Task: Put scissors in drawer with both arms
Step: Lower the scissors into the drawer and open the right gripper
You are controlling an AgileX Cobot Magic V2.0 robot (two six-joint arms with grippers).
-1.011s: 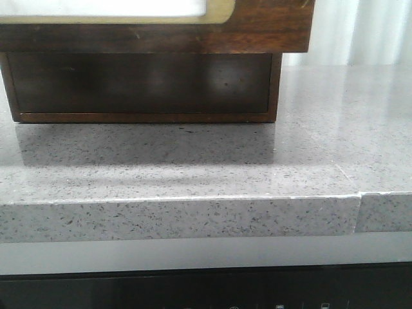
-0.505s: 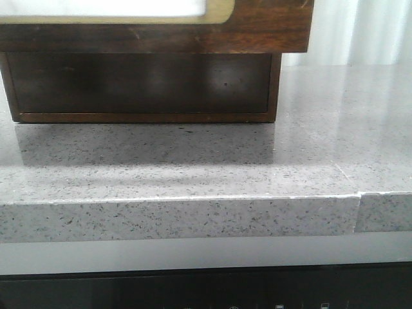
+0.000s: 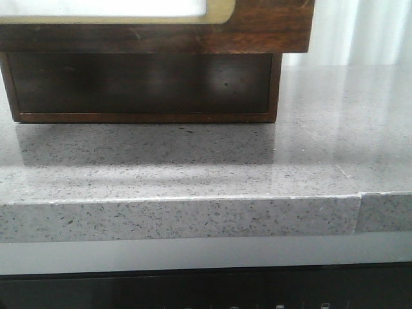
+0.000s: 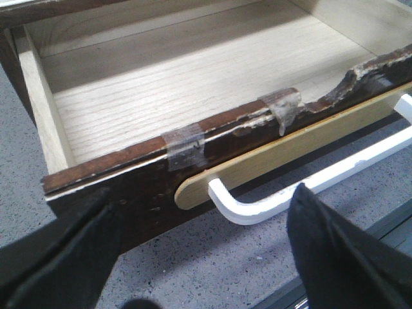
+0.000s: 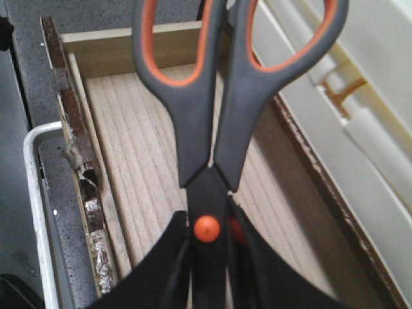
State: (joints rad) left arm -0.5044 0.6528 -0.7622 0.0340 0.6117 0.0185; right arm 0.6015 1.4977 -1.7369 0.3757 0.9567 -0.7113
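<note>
While the right jaws clamp the scissors (image 5: pixel 209 138) above the drawer (image 4: pixel 193 96) floor, the left jaws gape beside its front edge

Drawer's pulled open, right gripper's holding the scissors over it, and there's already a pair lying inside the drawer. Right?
Not quite. The left wrist view shows the drawer open but bare inside, nothing lying in it. The rest holds: the right gripper is shut on the scissors above the drawer interior.
</note>
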